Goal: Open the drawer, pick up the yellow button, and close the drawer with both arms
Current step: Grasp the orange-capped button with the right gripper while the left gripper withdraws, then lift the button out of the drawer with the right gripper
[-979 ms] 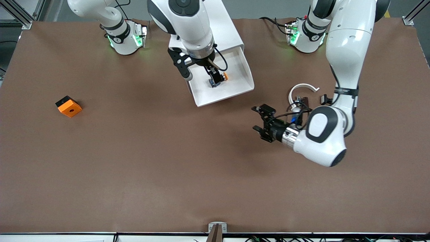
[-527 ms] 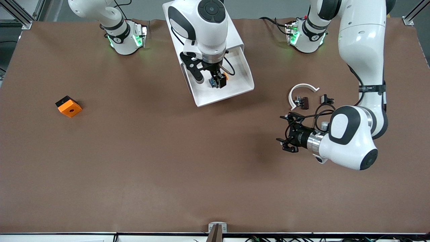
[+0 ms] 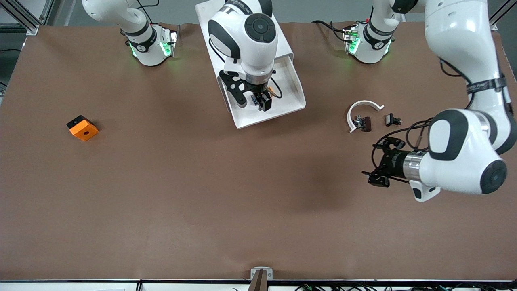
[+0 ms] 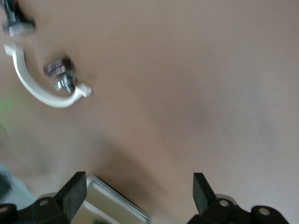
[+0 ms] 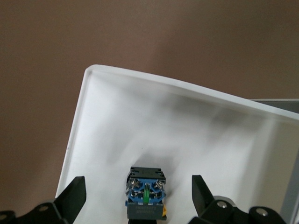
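Take-the-button step: I hold the right claw (image 3: pixel 252 99) spread in the open drawer (image 3: pixel 291 101), the button (image 5: pixel 145 192) lying between its fingers, next a squeeze on its body, while my left claw (image 3: pixel 377 163) moves spread over bare surface (image 3: pixel 202 194) near a white clip (image 3: pixel 362 108).

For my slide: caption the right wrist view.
Open right gripper poised over the button lying in the open white drawer.

Brown-covered table (image 3: pixel 161 202) with aluminium corner framing (image 3: pixel 24 18)
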{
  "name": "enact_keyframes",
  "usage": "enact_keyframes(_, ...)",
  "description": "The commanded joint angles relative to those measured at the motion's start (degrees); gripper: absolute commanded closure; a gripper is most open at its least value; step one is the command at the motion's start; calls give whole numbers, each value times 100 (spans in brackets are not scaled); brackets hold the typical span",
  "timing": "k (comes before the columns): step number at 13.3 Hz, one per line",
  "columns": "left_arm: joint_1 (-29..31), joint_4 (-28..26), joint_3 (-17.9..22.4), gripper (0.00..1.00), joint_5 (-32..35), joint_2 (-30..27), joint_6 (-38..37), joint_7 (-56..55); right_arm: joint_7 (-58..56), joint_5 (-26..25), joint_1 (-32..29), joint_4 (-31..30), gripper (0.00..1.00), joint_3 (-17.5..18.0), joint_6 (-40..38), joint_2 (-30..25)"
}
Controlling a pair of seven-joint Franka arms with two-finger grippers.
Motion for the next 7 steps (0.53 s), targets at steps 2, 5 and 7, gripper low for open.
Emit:
enact_keyframes(2,-74,-93,36,0,486,-358,48,1379,64,-60,58,77,0,-30,-18,116)
enact_keyframes(5,-171,-136,-61,0,1355,-648,48,2355,73,-42,67,85,0,-30,-10,168)
enact_keyframes(7,-224,-215,-131,0,1524,-798,39,2884,64,-42,75,94,0,-30,-1,221)
